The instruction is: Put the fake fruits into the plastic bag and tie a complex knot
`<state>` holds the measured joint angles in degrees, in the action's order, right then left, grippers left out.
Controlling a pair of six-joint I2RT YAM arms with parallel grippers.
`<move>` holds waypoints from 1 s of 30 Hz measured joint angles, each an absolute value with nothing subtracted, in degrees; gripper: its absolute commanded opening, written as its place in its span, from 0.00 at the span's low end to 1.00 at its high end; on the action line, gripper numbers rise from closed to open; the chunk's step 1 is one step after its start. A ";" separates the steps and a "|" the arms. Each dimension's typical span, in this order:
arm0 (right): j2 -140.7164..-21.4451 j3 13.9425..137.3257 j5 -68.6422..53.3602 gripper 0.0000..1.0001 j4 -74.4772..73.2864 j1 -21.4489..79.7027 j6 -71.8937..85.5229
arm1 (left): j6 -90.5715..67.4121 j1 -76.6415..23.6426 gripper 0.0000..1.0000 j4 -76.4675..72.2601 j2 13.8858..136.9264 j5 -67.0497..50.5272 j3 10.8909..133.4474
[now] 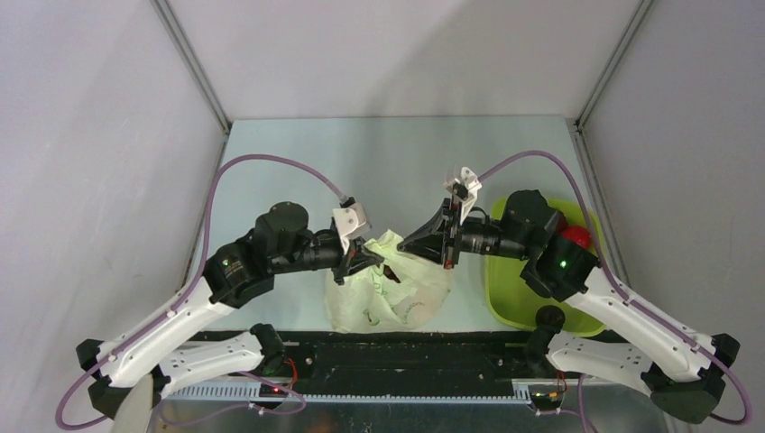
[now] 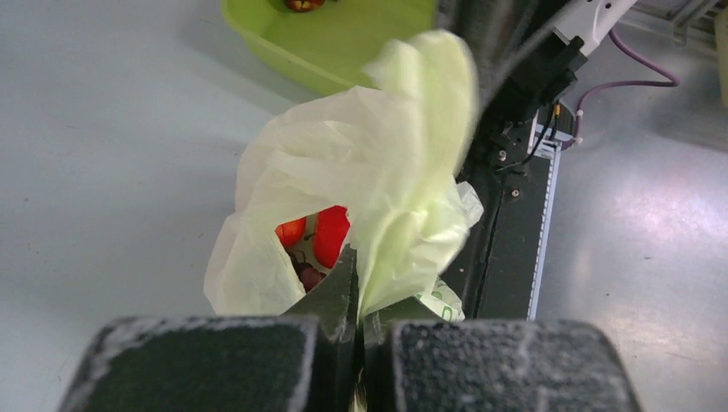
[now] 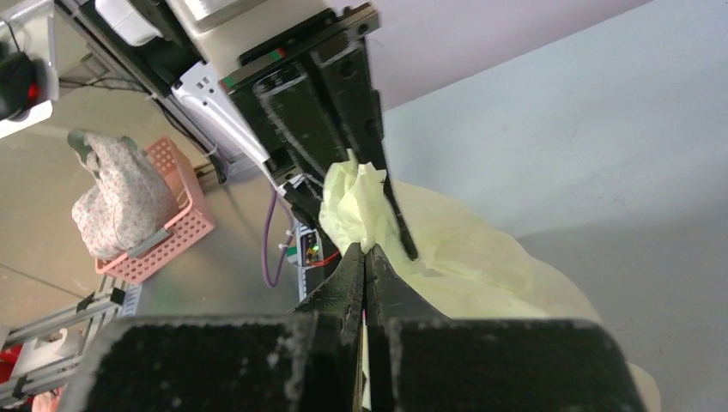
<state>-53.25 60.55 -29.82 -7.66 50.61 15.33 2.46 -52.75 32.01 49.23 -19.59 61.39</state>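
step: knot-tying, fake fruits [image 2: 330, 233] lie inside plastic bag [image 1: 397, 289] | left gripper [image 2: 356, 283] – clenched on film | right gripper [image 3: 366, 253] – pinching film | next: likely cross tails, cinch

Thin, crinkly, translucent pale film for plastic bag [image 2: 378, 172]; glossy red plastic on fake fruits [image 2: 330, 233]; smooth lime-green plastic tray [image 2: 360, 43]; matt, grainy black left tool [image 2: 357, 283]; smooth, faintly sheened surface [image 2: 103, 154].

Overhead view looks down on the whole worktop [image 1: 298, 153]; both wrist views sit close, facing the same bag [image 2: 386, 172].
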 measured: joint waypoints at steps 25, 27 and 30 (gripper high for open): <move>-59.68 43.66 17.04 0.00 9.39 81.03 7.18 | -11.03 -48.64 0.05 31.48 45.95 -18.76 51.20; -60.42 43.40 18.90 0.00 9.93 81.45 6.59 | -11.07 -48.40 0.08 32.64 45.95 -18.92 51.20; -61.01 43.05 20.49 0.00 10.13 81.84 5.85 | -11.05 -48.07 0.12 34.22 45.95 -19.92 51.22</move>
